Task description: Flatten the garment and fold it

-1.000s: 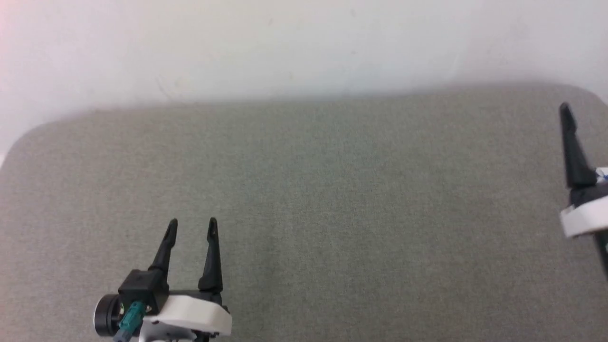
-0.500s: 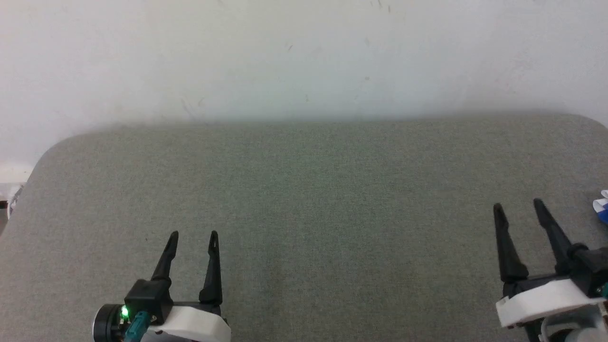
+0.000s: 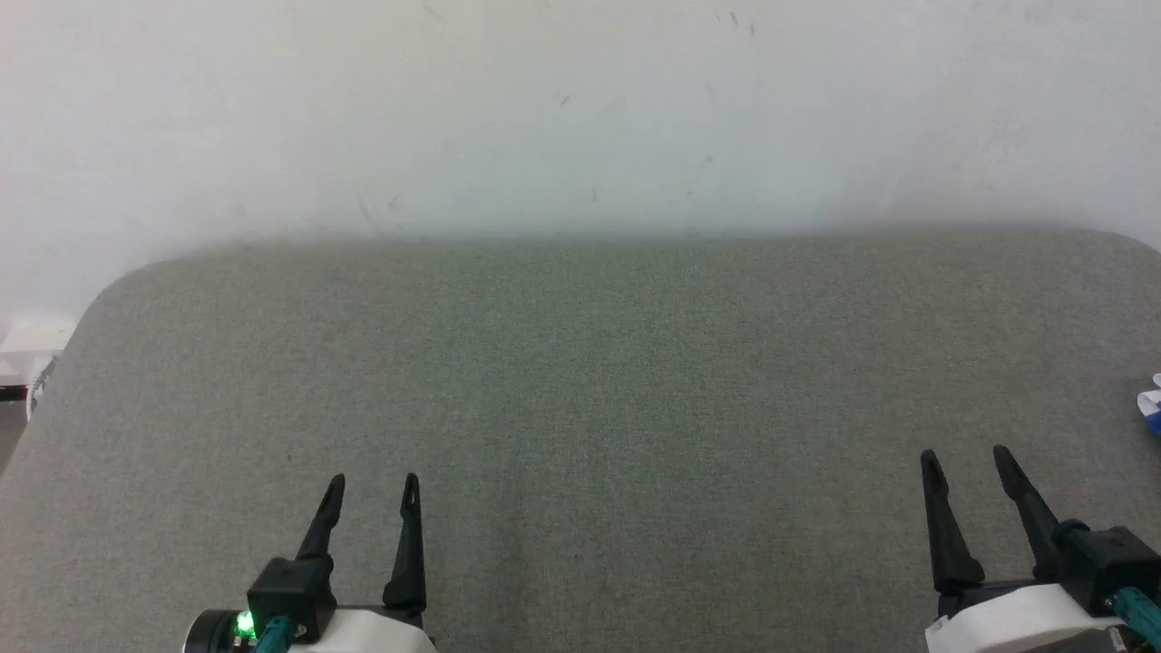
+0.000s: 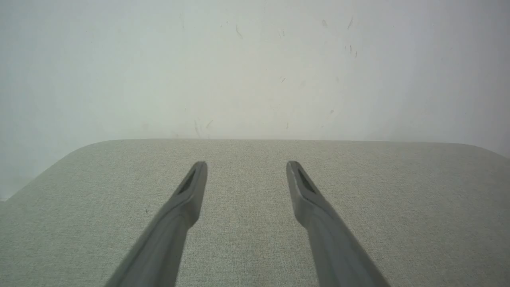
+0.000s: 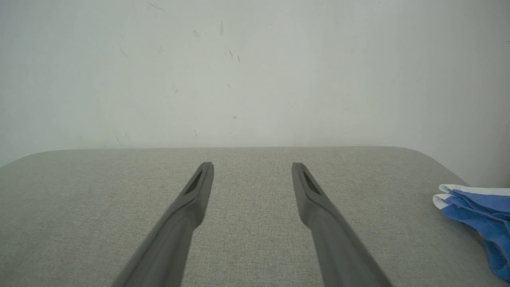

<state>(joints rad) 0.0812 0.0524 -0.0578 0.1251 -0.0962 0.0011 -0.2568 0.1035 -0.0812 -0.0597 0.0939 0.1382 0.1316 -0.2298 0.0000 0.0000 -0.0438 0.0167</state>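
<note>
Garment (image 3: 1152,405): a scrap of bright blue cloth with white trim peeks in at the far right edge of the head view, lying on the grey-green fabric-covered table (image 3: 580,363) and cut off by the frame. Most of it is out of sight, so whether it lies flat or bunched cannot be told.

From the left, the table's rounded far corner meets a pale, lightly scuffed wall (image 3: 580,109). The left gripper (image 3: 375,478) sits at the lower left, its two dark fingers pointing up the view and spread apart with nothing between them; a small green light (image 3: 243,622) glows on its black body. In the left wrist view the left gripper (image 4: 247,164) hangs released over bare cloth, fingers wide and holding nothing.

The middle of the table is plain fabric.

At the lower right, the right gripper (image 3: 963,452) is likewise spread and grasps nothing, and a teal connector (image 3: 1134,603) shows on its black body. The garment lies to its right and a little farther up the table, apart from the fingers. In the right wrist view the right gripper (image 5: 252,164) points at the wall with its fingers wide. There the garment (image 5: 478,207) rests at the right edge near the table's rounded corner, with white-edged hems layered over blue folds.
</note>
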